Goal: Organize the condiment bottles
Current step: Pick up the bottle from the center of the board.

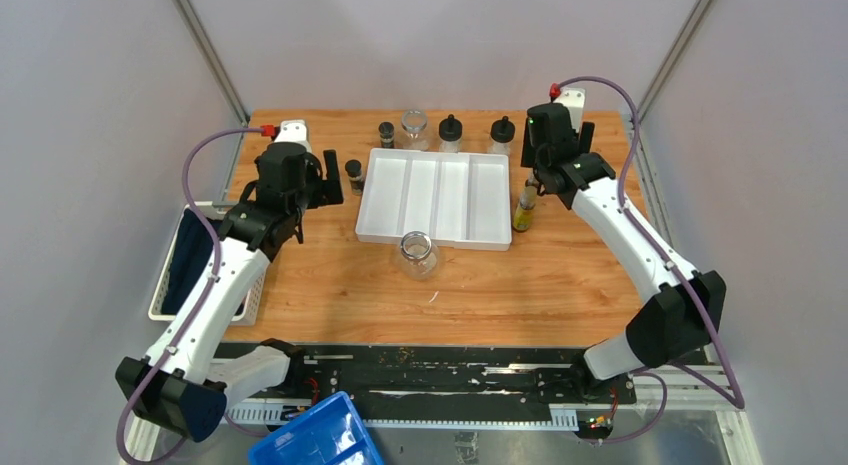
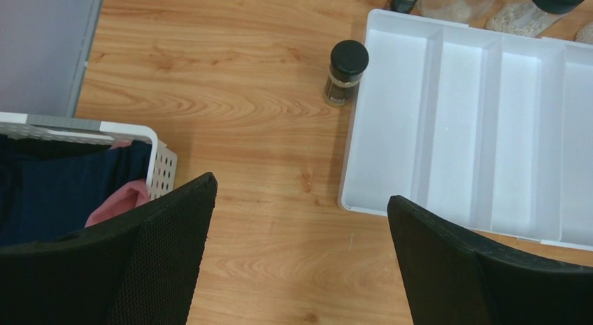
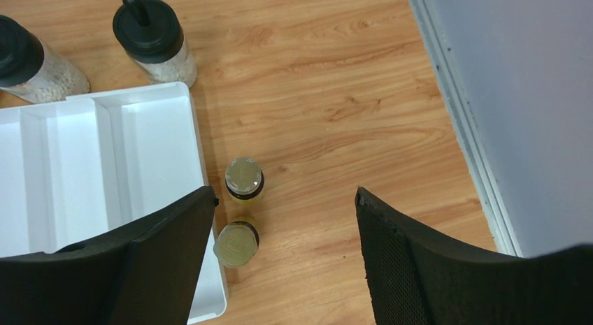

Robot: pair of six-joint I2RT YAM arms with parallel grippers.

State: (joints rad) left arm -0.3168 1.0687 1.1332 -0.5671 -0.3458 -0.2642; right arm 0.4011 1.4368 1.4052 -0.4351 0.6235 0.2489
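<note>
The white divided tray lies mid-table with nothing in it. Behind it stand a tiny dark shaker, a clear glass jar and two round black-capped bottles. A second shaker stands at the tray's left edge. A second glass jar stands in front of the tray. Two yellow oil bottles stand at the tray's right edge. My left gripper is open and empty, near the left shaker. My right gripper is open and empty above the oil bottles, which are close to its left finger.
A white basket holding dark blue cloth sits at the table's left edge, close on the left of my left gripper. A blue bin sits below the near edge. The grey wall runs close on the right of my right gripper.
</note>
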